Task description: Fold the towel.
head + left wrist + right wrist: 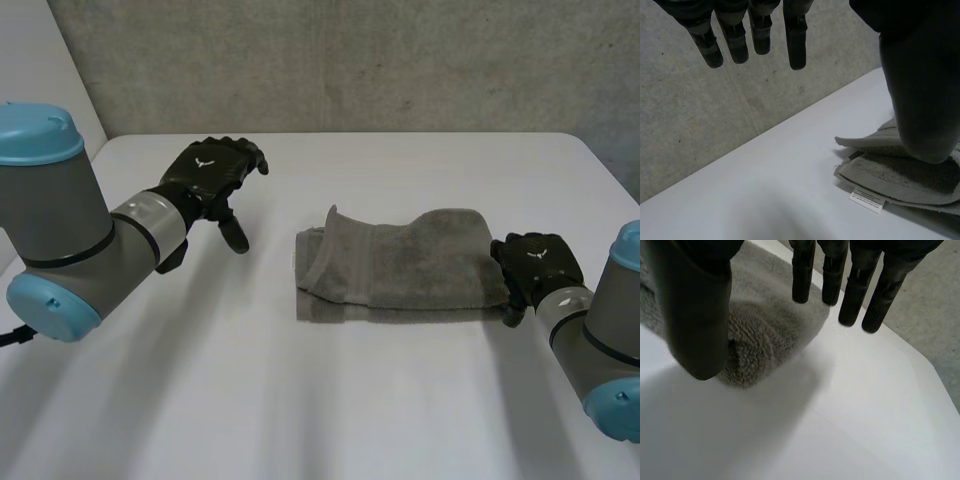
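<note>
Right hand (535, 262), fingers (802, 275) straight, is just beside the towel (420, 265).

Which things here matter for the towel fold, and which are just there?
For the job:
- grey towel, already doubled over, one corner sticking up
- left hand, open, clear of the towel
- right hand, open, at the towel's right end

Just there:
- white table, which carries the towel
- concrete wall behind it
</note>
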Controlling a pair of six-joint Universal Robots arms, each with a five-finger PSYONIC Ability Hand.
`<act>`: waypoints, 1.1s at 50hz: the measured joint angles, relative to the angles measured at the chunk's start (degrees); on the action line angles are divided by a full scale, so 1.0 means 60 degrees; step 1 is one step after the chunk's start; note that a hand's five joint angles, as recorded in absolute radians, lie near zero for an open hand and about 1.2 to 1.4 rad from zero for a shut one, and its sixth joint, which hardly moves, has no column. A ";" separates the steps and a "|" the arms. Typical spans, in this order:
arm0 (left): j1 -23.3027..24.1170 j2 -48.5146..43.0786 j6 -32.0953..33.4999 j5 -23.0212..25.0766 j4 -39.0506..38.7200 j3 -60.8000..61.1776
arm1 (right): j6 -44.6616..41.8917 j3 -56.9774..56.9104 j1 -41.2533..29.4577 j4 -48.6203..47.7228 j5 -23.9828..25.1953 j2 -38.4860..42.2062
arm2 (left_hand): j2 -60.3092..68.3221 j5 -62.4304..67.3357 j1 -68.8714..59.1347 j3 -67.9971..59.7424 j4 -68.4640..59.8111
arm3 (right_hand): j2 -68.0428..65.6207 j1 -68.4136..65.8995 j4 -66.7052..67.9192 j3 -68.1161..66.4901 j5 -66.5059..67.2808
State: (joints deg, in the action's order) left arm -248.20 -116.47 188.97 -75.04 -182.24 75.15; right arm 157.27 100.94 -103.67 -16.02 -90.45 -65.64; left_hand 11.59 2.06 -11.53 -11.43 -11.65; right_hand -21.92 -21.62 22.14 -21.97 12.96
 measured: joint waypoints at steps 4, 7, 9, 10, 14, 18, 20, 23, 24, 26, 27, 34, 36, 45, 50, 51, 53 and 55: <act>0.0000 -0.0007 0.0000 0.0008 -0.0097 0.0095 | -0.0338 0.0032 0.0026 -0.0345 -0.0008 0.0247 | 0.0000 0.0000 0.0000 0.0000 0.0000 | -0.1572 -0.1549 0.1485 -0.1502 0.1434; 0.0000 -0.0005 0.0000 0.0010 -0.0129 0.0128 | -0.0458 -0.0010 0.0025 -0.0483 -0.0009 0.0421 | 0.0000 0.0000 0.0000 0.0000 -0.0001 | -0.2347 -0.2367 0.2294 -0.2332 0.2206; 0.0000 -0.0001 0.0000 0.0011 -0.0136 0.0136 | -0.0485 -0.0047 0.0024 -0.0525 -0.0007 0.0518 | 0.0000 0.0000 0.0000 0.0000 0.0000 | -0.2454 -0.2499 0.2432 -0.2470 0.2332; 0.0000 0.0002 0.0000 0.0011 -0.0137 0.0138 | -0.0488 -0.0074 0.0023 -0.0545 0.0000 0.0575 | 0.0000 0.0000 -0.0001 0.0000 0.0000 | -0.2455 -0.2512 0.2458 -0.2495 0.2360; 0.0000 0.0013 0.0000 0.0011 -0.0133 0.0137 | -0.0443 -0.0143 0.0022 -0.0598 0.0088 0.0705 | 0.0000 -0.0001 -0.0001 0.0000 0.0000 | -0.2455 -0.2534 0.2465 -0.2497 0.2398; 0.0000 0.0012 0.0000 0.0012 -0.0127 0.0135 | -0.0361 -0.0153 0.0022 -0.0685 0.0326 0.0726 | 0.0000 0.0000 -0.0001 0.0001 0.0000 | -0.2454 -0.2534 0.2464 -0.2494 0.2387; -0.0001 0.0010 0.0000 0.0012 -0.0126 0.0136 | -0.0334 -0.0148 0.0022 -0.0718 0.0437 0.0720 | 0.0000 -0.0001 -0.0001 0.0000 -0.0001 | -0.2452 -0.2534 0.2463 -0.2492 0.2376; 0.0000 0.0006 0.0000 0.0011 -0.0124 0.0140 | -0.0302 -0.0138 0.0018 -0.0769 0.0600 0.0713 | 0.0000 0.0000 -0.0001 0.0000 -0.0001 | -0.2451 -0.2533 0.2462 -0.2490 0.2342; 0.0000 0.0005 0.0000 0.0011 -0.0124 0.0141 | -0.0299 -0.0138 0.0018 -0.0775 0.0618 0.0715 | 0.0000 -0.0001 -0.0001 0.0000 0.0000 | -0.2451 -0.2533 0.2462 -0.2490 0.2342; 0.0000 0.0003 0.0000 0.0008 -0.0124 0.0144 | -0.0293 -0.0141 0.0018 -0.0804 0.0681 0.0733 | 0.0000 0.0000 -0.0001 0.0000 0.0000 | -0.2455 -0.2535 0.2465 -0.2498 0.2349; 0.0000 0.0003 0.0000 0.0008 -0.0123 0.0144 | -0.0293 -0.0142 0.0019 -0.0810 0.0691 0.0740 | 0.0000 0.0000 -0.0001 0.0000 -0.0001 | -0.2455 -0.2535 0.2465 -0.2497 0.2353; 0.0000 0.0002 0.0000 0.0007 -0.0123 0.0147 | -0.0313 -0.0218 0.0020 -0.0920 0.0728 0.0935 | 0.0000 0.0000 0.0000 0.0000 -0.0001 | -0.5387 -0.5464 0.5275 -0.5300 0.5142; 0.0000 0.0002 0.0000 0.0007 -0.0124 0.0152 | -0.0327 -0.0255 0.0021 -0.0945 0.0723 0.1001 | 0.0000 -0.0001 -0.0001 0.0000 0.0000 | -0.6326 -0.6381 0.6180 -0.6252 0.6035; 0.0002 0.0044 0.0000 0.0023 -0.0143 0.0247 | -0.0397 -0.0499 0.0217 -0.0916 0.0695 0.1181 | 0.0000 0.0000 0.0000 0.0000 -0.0001 | -0.8454 -0.8769 0.9066 -0.9043 0.8810; -0.0001 0.0080 0.0000 0.0025 -0.0142 0.0255 | -0.0429 -0.0849 0.0344 -0.0702 0.0684 0.0790 | 0.0000 -0.0001 -0.0001 0.0000 -0.0001 | -0.8454 -0.8819 0.9066 -0.9072 0.8810; -0.0002 0.0084 0.0000 0.0025 -0.0141 0.0254 | -0.0429 -0.0910 0.0344 -0.0672 0.0689 0.0731 | 0.0000 0.0000 0.0000 0.0000 0.0000 | -0.8454 -0.8821 0.9066 -0.9076 0.8811; -0.0010 0.0105 0.0000 0.0020 -0.0139 0.0230 | -0.0408 -0.1287 0.0252 -0.0402 0.0748 0.0456 | 0.0000 0.0000 -0.0001 0.0000 0.0000 | -0.8454 -0.8855 0.9066 -0.9083 0.8811; -0.0018 0.0124 0.0000 0.0017 -0.0139 0.0195 | -0.0383 -0.1704 0.0011 -0.0110 0.0863 0.0292 | 0.0000 0.0000 0.0000 0.0000 -0.0001 | -0.8454 -0.8856 0.9066 -0.9087 0.8811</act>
State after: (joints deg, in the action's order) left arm -248.31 -115.72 188.96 -74.93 -183.08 76.32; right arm 154.97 90.71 -103.60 -16.69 -85.27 -63.89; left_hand 11.59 2.06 -11.53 -11.43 -11.65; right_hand -72.64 -74.76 76.54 -76.49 65.82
